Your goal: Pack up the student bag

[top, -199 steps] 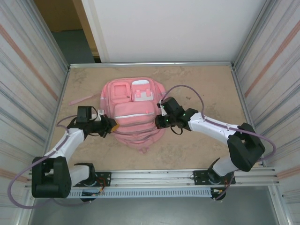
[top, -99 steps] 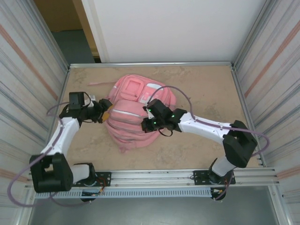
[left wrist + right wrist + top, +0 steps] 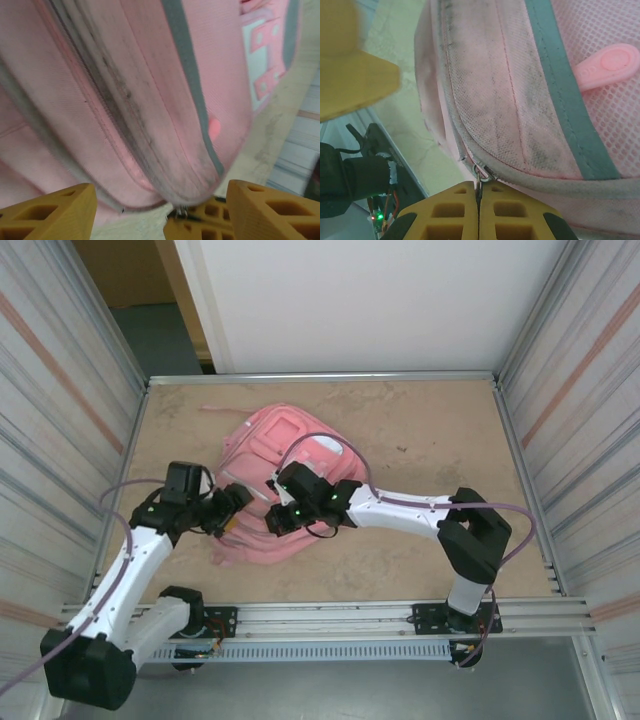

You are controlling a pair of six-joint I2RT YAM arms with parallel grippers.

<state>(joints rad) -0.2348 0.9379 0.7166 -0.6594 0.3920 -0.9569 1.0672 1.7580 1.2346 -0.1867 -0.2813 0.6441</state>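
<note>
The student bag [image 3: 262, 445], a large pink fabric backpack with zippered front pockets, lies a little crumpled on the beige table [image 3: 430, 440], left of the middle. The right gripper [image 3: 479, 212] has its yellow fingers pressed together on the small metal zipper pull [image 3: 479, 175] at the near edge of the bag. The left gripper [image 3: 161, 200] stands wide, its two yellow fingers [image 3: 50, 210] well apart, just before the same zipper seam and close to the right gripper.
</note>
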